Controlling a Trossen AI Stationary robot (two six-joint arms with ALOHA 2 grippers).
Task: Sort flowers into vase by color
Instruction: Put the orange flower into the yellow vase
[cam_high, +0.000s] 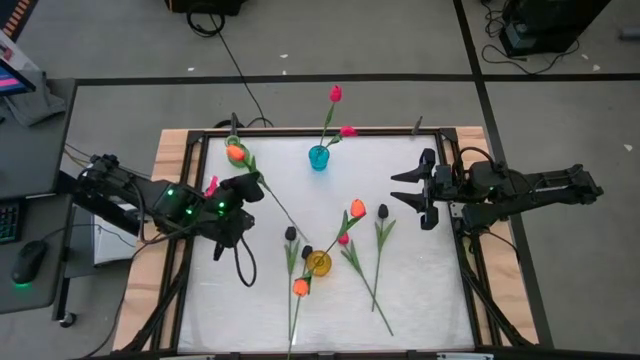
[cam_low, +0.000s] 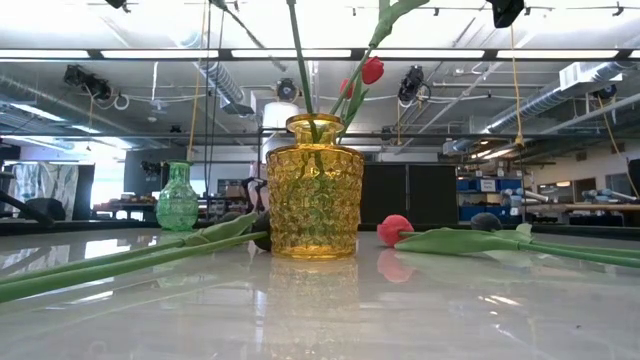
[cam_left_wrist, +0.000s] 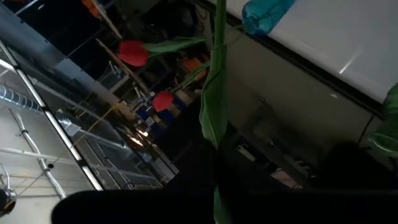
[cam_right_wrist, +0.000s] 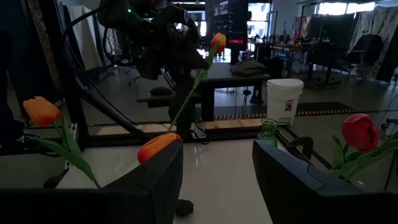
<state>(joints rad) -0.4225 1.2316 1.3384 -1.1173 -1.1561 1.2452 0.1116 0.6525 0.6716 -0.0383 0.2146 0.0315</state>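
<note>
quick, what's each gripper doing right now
left gripper: closed on the stem of an orange tulip, lifted over the table's left side.
right gripper: open, holding nothing, over the table's right side.

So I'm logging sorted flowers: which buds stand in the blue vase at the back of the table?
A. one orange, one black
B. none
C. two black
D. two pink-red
D: in the high view, two pink-red tulips rise from the blue vase.

A white surface (cam_high: 420, 290) is sitting inside a black frame (cam_high: 170, 150). A keyboard (cam_high: 8, 220) and mouse (cam_high: 30, 260) are resting on a side desk; a black cable (cam_high: 235, 65) is trailing across the floor.
</note>
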